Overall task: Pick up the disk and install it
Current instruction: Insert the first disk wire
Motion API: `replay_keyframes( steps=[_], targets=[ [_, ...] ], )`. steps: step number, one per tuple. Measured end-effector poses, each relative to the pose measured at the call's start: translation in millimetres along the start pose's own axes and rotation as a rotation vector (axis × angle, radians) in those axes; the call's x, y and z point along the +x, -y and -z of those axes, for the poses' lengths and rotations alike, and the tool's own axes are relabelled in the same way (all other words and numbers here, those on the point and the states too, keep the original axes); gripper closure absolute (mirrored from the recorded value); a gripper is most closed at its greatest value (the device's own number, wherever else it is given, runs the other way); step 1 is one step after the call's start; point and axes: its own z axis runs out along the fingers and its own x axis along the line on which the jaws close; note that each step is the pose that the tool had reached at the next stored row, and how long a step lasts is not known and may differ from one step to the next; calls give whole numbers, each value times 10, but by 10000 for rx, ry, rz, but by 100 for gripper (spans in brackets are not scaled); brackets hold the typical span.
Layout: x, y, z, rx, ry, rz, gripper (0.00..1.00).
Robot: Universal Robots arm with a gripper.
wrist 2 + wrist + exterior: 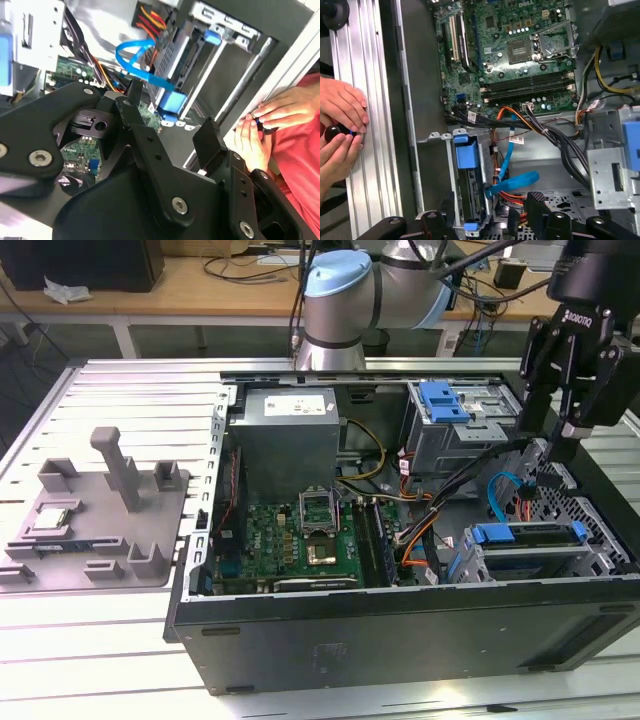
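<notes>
Blue-framed disk (530,538) lies inside the case (400,640), just beneath the spread fingers (572,425).

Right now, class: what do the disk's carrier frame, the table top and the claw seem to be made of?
The disk's carrier frame looks like blue plastic, judging by its even colour and soft sheen. The table top is probably aluminium: pale ribbed slats with a dull shine. The claw is matte black with bright screw heads; metal or hard plastic, hard to say.
</notes>
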Motion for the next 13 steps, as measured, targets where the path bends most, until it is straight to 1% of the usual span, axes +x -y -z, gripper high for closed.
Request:
replay_keyframes(
  steps=[2,3,5,6,7,8,10,12,13],
  targets=[
    [-30,51,-1,-10,-2,-19,32],
    [-50,90,-2,-17,-2,-34,32],
    [-108,199,-7,-43,-5,-80,32],
    [-123,227,-8,-50,-7,-91,33],
    [-136,248,-9,-55,-7,-99,40],
    [-162,290,-11,-68,-10,-118,46],
    [-195,346,-17,-88,-26,-141,59],
    [-221,396,-32,-127,-54,-192,59],
    [-233,417,-51,-176,-53,-354,59]
  ],
)
